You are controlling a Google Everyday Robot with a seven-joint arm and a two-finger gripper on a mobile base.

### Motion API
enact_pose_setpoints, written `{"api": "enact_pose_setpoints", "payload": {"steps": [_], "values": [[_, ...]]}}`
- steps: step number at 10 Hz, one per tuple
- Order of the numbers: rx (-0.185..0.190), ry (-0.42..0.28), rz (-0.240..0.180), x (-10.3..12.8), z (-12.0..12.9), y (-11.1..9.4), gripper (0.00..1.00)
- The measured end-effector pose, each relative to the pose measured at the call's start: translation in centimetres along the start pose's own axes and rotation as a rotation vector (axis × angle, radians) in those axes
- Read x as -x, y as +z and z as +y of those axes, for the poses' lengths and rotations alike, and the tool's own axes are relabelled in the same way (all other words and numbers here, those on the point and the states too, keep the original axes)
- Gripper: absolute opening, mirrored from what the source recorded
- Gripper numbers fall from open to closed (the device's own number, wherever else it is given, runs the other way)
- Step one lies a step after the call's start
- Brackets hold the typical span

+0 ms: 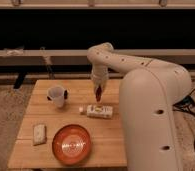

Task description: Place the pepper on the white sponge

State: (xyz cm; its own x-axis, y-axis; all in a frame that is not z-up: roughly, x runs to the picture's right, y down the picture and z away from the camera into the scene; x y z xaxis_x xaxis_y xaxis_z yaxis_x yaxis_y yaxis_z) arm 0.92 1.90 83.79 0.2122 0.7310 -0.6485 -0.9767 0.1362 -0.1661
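1 of the 2 stages looks complete: the pickup is done and the placement is outstanding.

Finding 1, the claw. Your claw hangs pointing down beyond the orange bowl, slightly to the bowl's right and raised off the counter. It is clenched on the pepper, which shows as a dark red sliver at its tip. How deep the grasp sits cannot be made out.

Finding 2, the target. The white sponge lies flat just left of the bowl, apart from its rim, near the counter's front left corner. Nothing rests on it. The pepper is well apart from it.

Finding 3, other items. A white bottle with markings lies behind the bowl and a little to its right, roughly under the claw. A white cup stands behind the bowl, to its left.

Assessment. You have the carry, the descent and the release left, so I judge the task at about the halfway mark. Your route runs from behind the bowl's right side to its left flank. The cup sits near that line, so keep the pepper high until you are past the cup. The sponge is small and the pepper slim and glossy, so it may roll off if you let go from height.
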Motion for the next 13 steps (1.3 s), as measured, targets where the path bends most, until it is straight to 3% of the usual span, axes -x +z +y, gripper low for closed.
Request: {"api": "enact_pose_setpoints", "payload": {"steps": [9, 13], "values": [[0.070, 0.002, 0.006, -12.2, 14.9, -1.2, 0.00], [0.106, -0.022, 0.023, -14.9, 21.1, -1.2, 0.00]]}}
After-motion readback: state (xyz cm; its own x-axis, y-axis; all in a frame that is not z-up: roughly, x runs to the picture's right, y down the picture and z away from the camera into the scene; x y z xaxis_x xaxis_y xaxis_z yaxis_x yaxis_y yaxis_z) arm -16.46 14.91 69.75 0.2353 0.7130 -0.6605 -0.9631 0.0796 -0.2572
